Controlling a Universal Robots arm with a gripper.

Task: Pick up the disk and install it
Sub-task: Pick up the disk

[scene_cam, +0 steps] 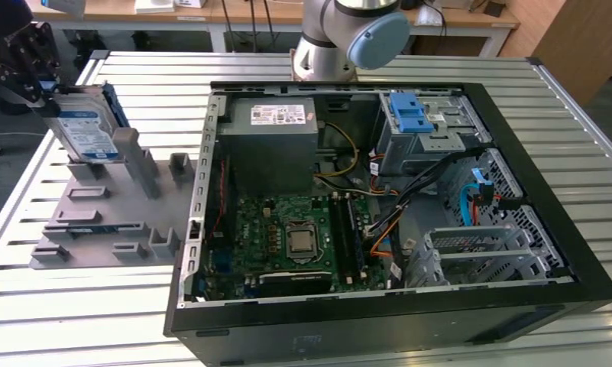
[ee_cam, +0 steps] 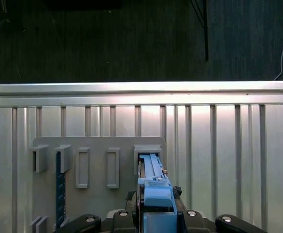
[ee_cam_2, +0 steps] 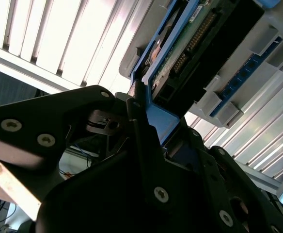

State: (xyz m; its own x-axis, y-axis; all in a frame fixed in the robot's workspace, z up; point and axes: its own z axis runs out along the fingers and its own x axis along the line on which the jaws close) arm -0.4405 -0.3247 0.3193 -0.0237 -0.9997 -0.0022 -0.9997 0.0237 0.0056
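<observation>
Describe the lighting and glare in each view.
Exterior view: even room light, darker inside the computer case. Second wrist view: the slatted table blows out to white glare, while the gripper holding the disk is a near-black silhouette. First wrist view: a bright glare strip runs along the table edge; the floor beyond is dark.

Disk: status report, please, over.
Gripper shut on disk. Disk upright at grey rack, outside the case. No obstruction seen.
</observation>
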